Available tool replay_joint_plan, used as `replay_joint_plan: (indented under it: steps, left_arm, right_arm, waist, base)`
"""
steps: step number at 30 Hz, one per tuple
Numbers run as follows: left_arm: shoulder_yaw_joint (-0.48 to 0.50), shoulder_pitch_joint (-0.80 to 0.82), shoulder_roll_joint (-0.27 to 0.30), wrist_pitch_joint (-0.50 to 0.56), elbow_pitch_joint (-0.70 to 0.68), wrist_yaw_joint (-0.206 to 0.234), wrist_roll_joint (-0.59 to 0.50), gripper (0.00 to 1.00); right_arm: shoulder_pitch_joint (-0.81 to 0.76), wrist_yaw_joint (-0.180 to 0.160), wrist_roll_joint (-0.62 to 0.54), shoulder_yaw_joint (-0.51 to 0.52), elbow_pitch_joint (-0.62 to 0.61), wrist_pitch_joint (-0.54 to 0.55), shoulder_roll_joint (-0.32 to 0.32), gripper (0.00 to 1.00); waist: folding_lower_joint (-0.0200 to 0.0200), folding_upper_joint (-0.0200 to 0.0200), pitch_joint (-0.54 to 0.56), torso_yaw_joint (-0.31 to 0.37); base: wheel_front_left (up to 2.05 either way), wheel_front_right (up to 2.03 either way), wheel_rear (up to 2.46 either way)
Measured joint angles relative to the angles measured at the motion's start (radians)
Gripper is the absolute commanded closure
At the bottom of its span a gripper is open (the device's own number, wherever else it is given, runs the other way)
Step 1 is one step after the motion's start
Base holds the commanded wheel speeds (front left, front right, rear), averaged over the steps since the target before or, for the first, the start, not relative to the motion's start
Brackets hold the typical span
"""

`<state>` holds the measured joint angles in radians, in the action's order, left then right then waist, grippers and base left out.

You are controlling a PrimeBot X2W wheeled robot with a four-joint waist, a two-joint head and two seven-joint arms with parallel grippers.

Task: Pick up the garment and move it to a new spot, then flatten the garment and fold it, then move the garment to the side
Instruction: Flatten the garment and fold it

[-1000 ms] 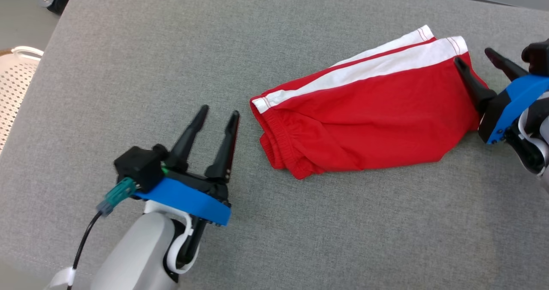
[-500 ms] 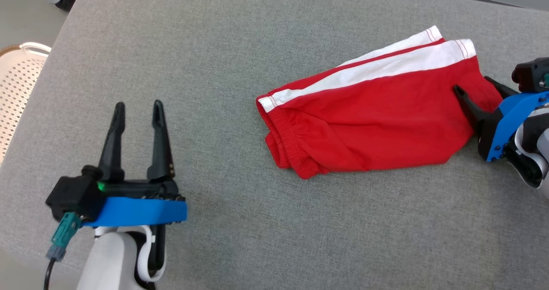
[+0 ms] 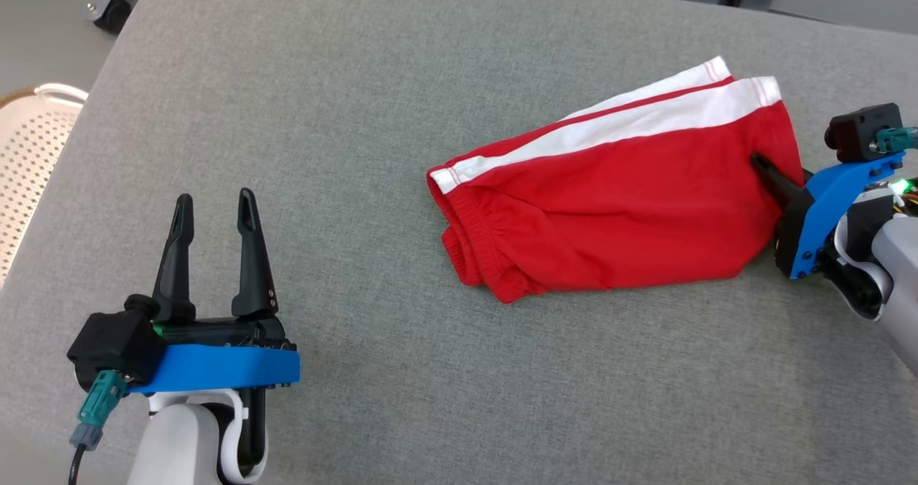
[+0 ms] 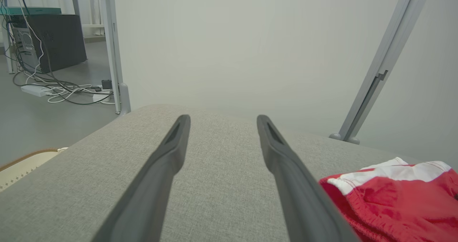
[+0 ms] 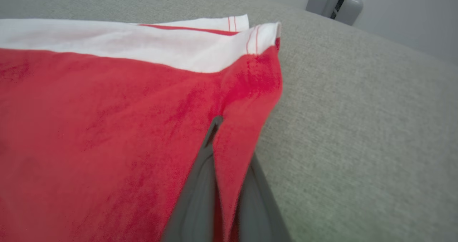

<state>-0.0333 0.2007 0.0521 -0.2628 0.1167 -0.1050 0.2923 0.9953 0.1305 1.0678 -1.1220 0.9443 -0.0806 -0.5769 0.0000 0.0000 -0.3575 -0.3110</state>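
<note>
1. Clearly, the garment (image 3: 609,212), red shorts with a white side stripe, lies right of centre in the head view on the grey cushion (image 3: 344,112). It is doubled over, so both hems stack at the upper right and the elastic waist bunches at the lower left.
2. Lying so compact, it looks already folded. I judge the step in hand to be the shift to the side, though that is a reading, not a certainty.
3. The right gripper (image 3: 764,166), at the right edge, has its fingers pressed together on a ridge of red cloth just inside the hem end. The right wrist view shows that cloth pinched between them. A low grip at one end probably lets the layers trail flat behind in a drag.
4. How many layers are caught cannot be told. If only the top one is, the fold may peel open.
5. The left gripper (image 3: 215,196), at the lower left, has its fingers spread wide and holds nothing. It sits well apart from the shorts, likely parked out of the way.
6. A white perforated basket (image 3: 29,155) sits at the left edge, off the cushion.
</note>
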Motion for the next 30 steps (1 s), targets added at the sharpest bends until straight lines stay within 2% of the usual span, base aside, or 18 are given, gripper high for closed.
replay_joint_plan:
  steps: [9, 20, 24, 30]
  left_arm:
    - [0.005, -0.019, -0.001, 0.0, 0.018, 0.003, -0.013, 0.0]
    - [0.045, -0.083, -0.001, 0.0, 0.038, -0.005, -0.071, 0.0]
    - [0.055, -0.104, -0.001, 0.0, 0.037, -0.007, -0.107, 0.0]
    - [0.07, -0.123, -0.001, 0.0, 0.032, -0.009, -0.125, 0.0]
  right_arm:
    - [-0.066, 0.0, 0.077, 0.019, -0.006, -0.098, 0.033, 1.0]
    - [-0.273, 0.0, 0.158, 0.081, -0.093, -0.178, 0.032, 1.0]
    - [-0.354, 0.0, 0.161, 0.155, -0.122, -0.179, 0.018, 1.0]
    - [-0.468, 0.0, 0.1, 0.301, -0.143, -0.181, -0.012, 1.0]
  waist:
    - [0.0, 0.0, 0.058, 0.054]
    - [-0.0001, -0.0001, 0.153, 0.171]
    - [-0.0002, -0.0001, 0.178, 0.21]
    - [-0.0001, 0.0, 0.198, 0.245]
  base:
    - [0.0, 0.0, 0.0]
    - [0.0, 0.0, 0.0]
    - [0.0, 0.0, 0.0]
    - [0.0, 0.0, 0.0]
